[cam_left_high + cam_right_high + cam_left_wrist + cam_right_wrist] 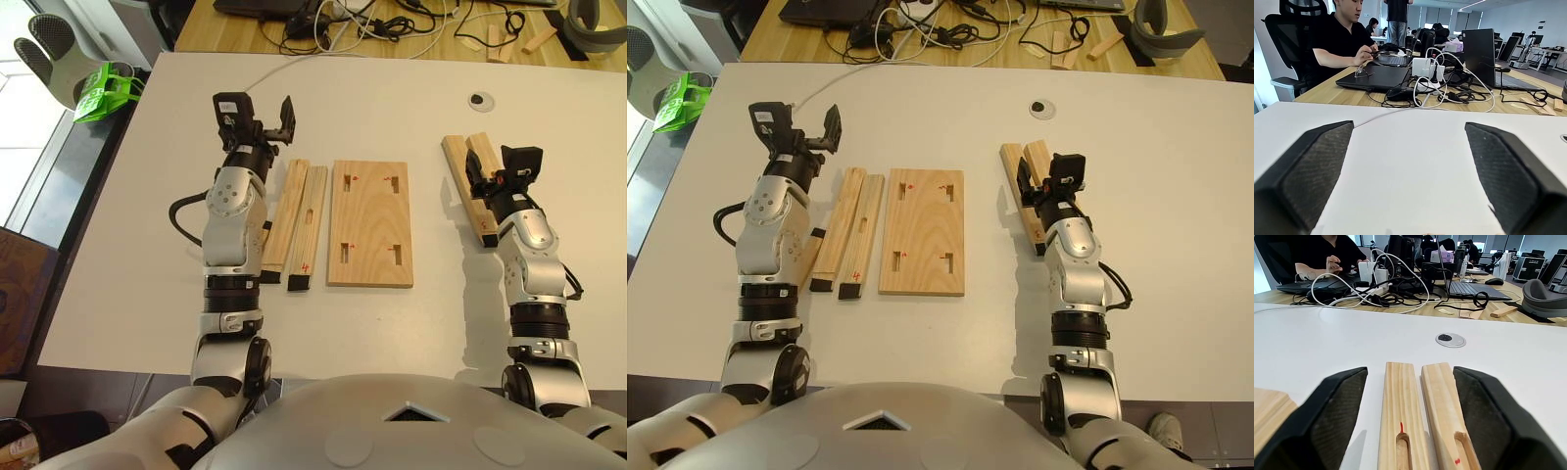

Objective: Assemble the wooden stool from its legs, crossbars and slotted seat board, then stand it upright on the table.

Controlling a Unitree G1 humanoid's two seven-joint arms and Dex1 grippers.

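Straddling two legs [1400, 401], the right gripper [1409, 372] is partly open; left gripper [1409, 126] spread too.

An open-plan office — laptops [1482, 49], tangled cables [1449, 93], an office chair [1276, 36] by a wooden desk [1317, 93].

Big white table [147, 245] up front, with a round cable grommet [481, 99] set in near the far edge. Butted right behind it, a wooden desk [225, 34] buried in tangled cables [343, 24], plus an open laptop [1484, 49]. Green bag [106, 90] off the left corner, black office chair [1273, 34] nearby. Open-plan office further back, strip ceiling lights [1474, 4] overhead.
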